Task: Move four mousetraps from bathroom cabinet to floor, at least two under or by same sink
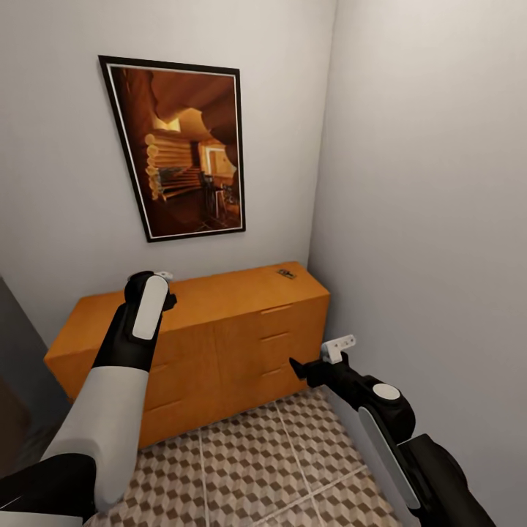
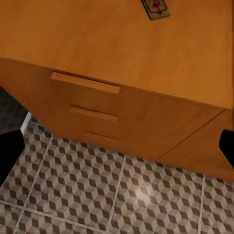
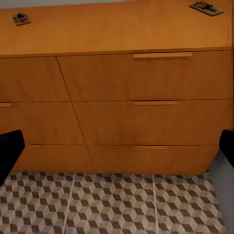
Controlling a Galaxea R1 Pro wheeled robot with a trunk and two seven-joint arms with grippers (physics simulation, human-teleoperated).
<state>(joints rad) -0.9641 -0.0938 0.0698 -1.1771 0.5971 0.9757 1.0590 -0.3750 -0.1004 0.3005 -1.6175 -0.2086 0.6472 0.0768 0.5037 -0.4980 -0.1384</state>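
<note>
Left end effector (image 1: 162, 278) open, empty, in front of orange-tan wooden cabinet (image 1: 219, 322); small tan mousetrap (image 2: 156, 8) ahead, nearer left arm; right end effector (image 1: 338, 350) open.

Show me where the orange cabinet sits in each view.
Head view: cabinet against the wall, below the framed picture.
Left wrist view: cabinet with one mousetrap on its top.
Right wrist view: cabinet drawer fronts, two mousetraps on top.
Shared landmark: cube-patterned floor at its base.

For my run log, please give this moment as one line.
left gripper: in front of cabinet, state unclear | right gripper: open, empty, facing drawers | mousetraps visible on top: two | floor: none seen
</note>
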